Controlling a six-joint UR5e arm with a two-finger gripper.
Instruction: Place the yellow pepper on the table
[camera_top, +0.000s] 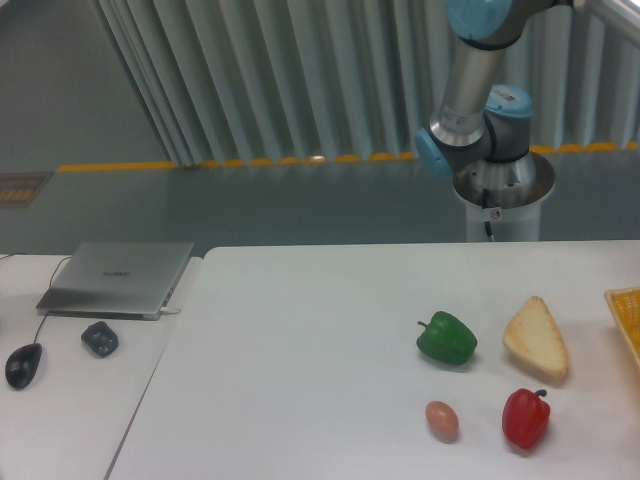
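table (300, 340): large, flat, white, matte, rectangular; runs off right and bottom edges | yellow pepper: out of view

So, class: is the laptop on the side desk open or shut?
Shut: the laptop lies flat, its grey lid facing up and no screen showing.
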